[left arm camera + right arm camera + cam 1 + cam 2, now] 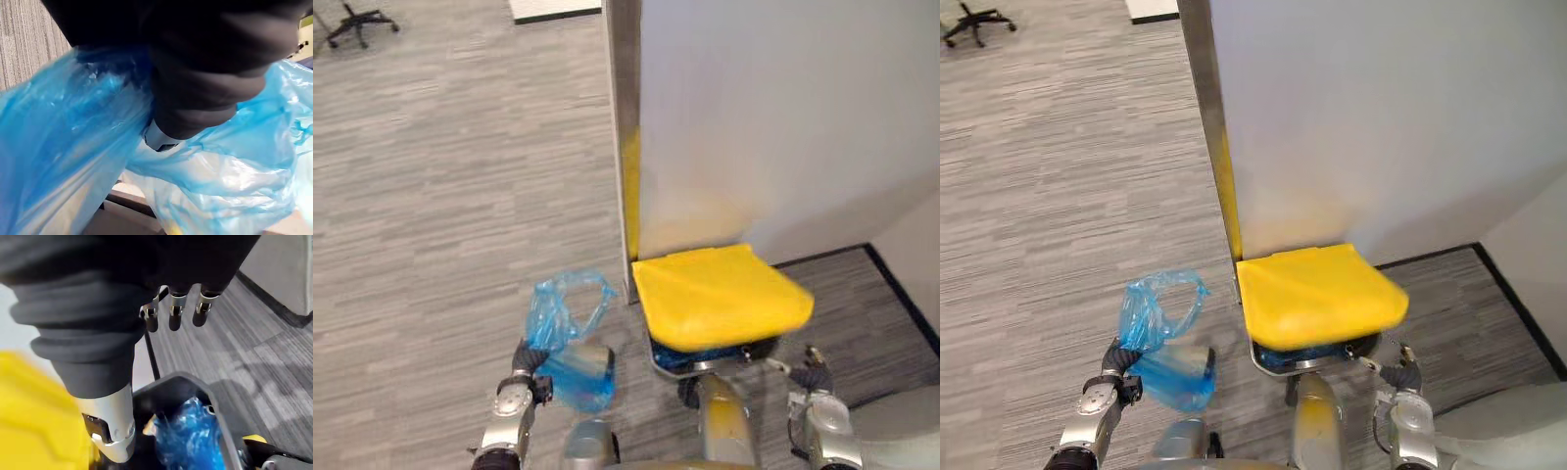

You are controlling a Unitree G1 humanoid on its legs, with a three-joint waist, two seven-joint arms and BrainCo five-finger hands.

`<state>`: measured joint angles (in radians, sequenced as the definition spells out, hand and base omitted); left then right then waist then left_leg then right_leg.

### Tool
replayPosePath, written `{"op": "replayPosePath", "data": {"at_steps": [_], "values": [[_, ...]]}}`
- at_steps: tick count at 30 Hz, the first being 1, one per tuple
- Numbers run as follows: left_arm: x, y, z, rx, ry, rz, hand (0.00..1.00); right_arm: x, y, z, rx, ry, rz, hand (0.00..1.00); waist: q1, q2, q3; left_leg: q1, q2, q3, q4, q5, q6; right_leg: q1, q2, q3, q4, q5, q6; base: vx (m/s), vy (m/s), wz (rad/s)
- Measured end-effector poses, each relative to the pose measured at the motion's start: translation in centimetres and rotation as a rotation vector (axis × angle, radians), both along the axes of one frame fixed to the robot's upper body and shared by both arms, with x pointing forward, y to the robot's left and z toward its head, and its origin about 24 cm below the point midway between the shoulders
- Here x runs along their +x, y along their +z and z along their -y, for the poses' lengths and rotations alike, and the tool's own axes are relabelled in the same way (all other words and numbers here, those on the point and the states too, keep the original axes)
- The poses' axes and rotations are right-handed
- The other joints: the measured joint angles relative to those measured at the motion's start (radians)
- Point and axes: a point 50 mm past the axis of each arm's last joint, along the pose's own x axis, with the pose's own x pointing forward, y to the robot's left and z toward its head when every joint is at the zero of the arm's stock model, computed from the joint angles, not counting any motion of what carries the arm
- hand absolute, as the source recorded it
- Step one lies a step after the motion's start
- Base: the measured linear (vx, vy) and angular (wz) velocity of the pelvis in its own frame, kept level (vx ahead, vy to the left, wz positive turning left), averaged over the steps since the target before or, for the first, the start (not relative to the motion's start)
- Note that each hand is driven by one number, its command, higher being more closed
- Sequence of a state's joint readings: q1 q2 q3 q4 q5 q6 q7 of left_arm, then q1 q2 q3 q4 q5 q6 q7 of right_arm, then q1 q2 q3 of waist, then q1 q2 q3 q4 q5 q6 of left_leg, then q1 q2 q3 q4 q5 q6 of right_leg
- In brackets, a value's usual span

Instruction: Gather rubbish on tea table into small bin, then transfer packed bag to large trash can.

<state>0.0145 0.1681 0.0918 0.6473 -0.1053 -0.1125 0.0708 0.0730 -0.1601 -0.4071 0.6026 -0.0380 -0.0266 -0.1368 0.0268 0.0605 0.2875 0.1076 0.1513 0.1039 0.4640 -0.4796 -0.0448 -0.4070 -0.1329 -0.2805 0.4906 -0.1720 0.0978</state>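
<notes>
Blue plastic bag [570, 338] was clamped in the left hand [529, 357]. Right hand [813, 375] was held by the yellow-lidded trash can [720, 294], fingers straight.

The left arm [505, 429] and right arm [833, 437] are smooth, rounded shells of silver-grey metal with a soft sheen. At each wrist the left hand [527, 358] and right hand [815, 376] sit under a dark, nearly black ribbed cover [83, 328] that bunches in thick soft folds. Beyond that cover the right hand's fingers [175, 319] are slim silver pieces ending in dark rounded tips, and its thumb [113, 423] is a stout pale silver cylinder with a small dark inset near its end.
</notes>
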Motion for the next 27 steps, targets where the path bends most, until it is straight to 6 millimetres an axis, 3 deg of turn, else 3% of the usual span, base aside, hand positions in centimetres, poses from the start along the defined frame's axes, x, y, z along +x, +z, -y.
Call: {"op": "replayPosePath", "data": {"at_steps": [3, 4, 7, 10, 14, 15, 17, 18, 19, 20, 22, 23, 27], "values": [[0.8, 0.4, 0.3, -0.007, -0.008, 0.022, 1.00, 0.4, 0.1, -0.4, 0.010, -0.002, 0.020, 0.00, 0.015, -0.005, -0.004, -0.014, 0.024, -0.019, 0.002, 0.056, -0.024, 0.004, 0.025, -0.018, -0.010, -0.015, -0.004, 0.36, -0.173, -0.12], [1.2, 0.6, 0.4, -0.009, -0.012, 0.034, 1.00, 0.7, 0.0, -0.7, 0.025, -0.002, 0.022, 0.00, 0.010, -0.004, -0.006, -0.005, 0.040, -0.019, -0.025, 0.072, -0.047, 0.014, 0.035, -0.033, -0.025, -0.014, -0.005, 0.18, -0.097, 0.12], [1.6, 1.1, 0.3, -0.008, -0.010, 0.060, 1.00, 1.6, -0.5, -1.9, 0.058, 0.031, 0.012, 0.00, -0.012, -0.008, -0.014, 0.001, 0.054, -0.019, -0.105, 0.107, -0.068, 0.021, 0.045, -0.063, -0.072, 0.001, -0.027, 0.10, -0.083, 0.22], [1.2, 1.0, -0.4, -0.002, 0.018, 0.053, 1.00, 2.7, -0.9, -3.8, 0.070, 0.129, -0.011, 0.00, -0.010, -0.015, -0.032, -0.008, 0.059, -0.021, -0.163, 0.117, -0.067, 0.020, 0.064, -0.079, -0.131, 0.027, -0.033, -0.07, -0.042, 0.12], [0.6, 0.7, -1.0, 0.006, 0.037, 0.039, 1.00, 6.3, 0.3, -7.7, 0.047, 0.347, 0.033, 0.00, -0.003, -0.042, -0.051, -0.051, 0.057, -0.040, -0.218, 0.106, -0.057, -0.024, 0.075, -0.068, -0.172, 0.065, -0.026, -0.18, -0.069, 0.12], [0.5, 0.6, -0.9, 0.003, 0.036, 0.036, 1.00, 7.6, 1.1, -8.7, 0.034, 0.401, 0.062, 0.00, 0.004, -0.043, -0.051, -0.067, 0.057, -0.063, -0.220, 0.105, -0.052, -0.028, 0.086, -0.044, -0.198, 0.076, -0.018, -0.13, -0.114, 0.13], [0.0, 0.4, -1.0, 0.003, 0.041, 0.023, 1.00, 10.1, 2.9, -9.8, -0.014, 0.481, 0.123, 0.00, 0.026, -0.043, -0.051, -0.090, 0.052, -0.079, -0.220, 0.106, -0.049, -0.042, 0.102, -0.031, -0.223, 0.100, -0.046, -0.10, -0.096, 0.00], [-0.5, 0.1, -1.0, 0.002, 0.044, 0.009, 1.00, 12.2, 4.8, -10.4, -0.061, 0.537, 0.183, 0.00, 0.046, -0.041, -0.051, -0.116, 0.045, -0.085, -0.218, 0.116, -0.033, -0.068, 0.107, -0.030, -0.224, 0.102, -0.049, -0.04, -0.053, -0.05], [-0.7, 0.0, -1.0, 0.002, 0.045, 0.004, 1.00, 13.2, 5.7, -10.6, -0.082, 0.557, 0.211, 0.00, 0.047, -0.040, -0.051, -0.130, 0.045, -0.090, -0.218, 0.123, -0.030, -0.078, 0.107, -0.032, -0.223, 0.102, -0.049, -0.04, -0.077, 0.06], [-1.2, -0.3, -1.1, 0.001, 0.049, -0.009, 1.00, 15.2, 7.9, -10.9, -0.126, 0.591, 0.268, 0.00, 0.047, -0.040, -0.050, -0.154, 0.043, -0.099, -0.218, 0.143, -0.034, -0.097, 0.103, -0.041, -0.224, 0.102, -0.049, -0.02, -0.078, 0.15], [-1.5, -0.5, -0.9, -0.005, 0.044, -0.015, 1.00, 17.4, 10.3, -10.1, -0.189, 0.595, 0.307, 0.00, 0.052, -0.035, -0.045, -0.173, 0.045, -0.105, -0.210, 0.158, -0.044, -0.105, 0.100, -0.050, -0.226, 0.105, -0.054, -0.01, -0.089, 0.15], [-1.4, -0.4, -0.6, -0.007, 0.032, -0.006, 1.00, 18.6, 12.0, -9.2, -0.234, 0.589, 0.328, 0.00, 0.070, -0.027, -0.040, -0.179, 0.045, -0.106, -0.199, 0.159, -0.045, -0.105, 0.100, -0.051, -0.227, 0.109, -0.062, -0.02, -0.068, 0.08], [-0.6, 0.7, -0.5, -0.017, 0.042, 0.073, 1.00, 20.7, 16.2, -7.4, -0.370, 0.596, 0.375, 0.00, 0.075, -0.020, -0.013, -0.210, 0.045, -0.111, -0.167, 0.154, -0.043, -0.099, 0.097, -0.060, -0.254, 0.123, -0.060, -0.07, -0.022, 0.11]]}}
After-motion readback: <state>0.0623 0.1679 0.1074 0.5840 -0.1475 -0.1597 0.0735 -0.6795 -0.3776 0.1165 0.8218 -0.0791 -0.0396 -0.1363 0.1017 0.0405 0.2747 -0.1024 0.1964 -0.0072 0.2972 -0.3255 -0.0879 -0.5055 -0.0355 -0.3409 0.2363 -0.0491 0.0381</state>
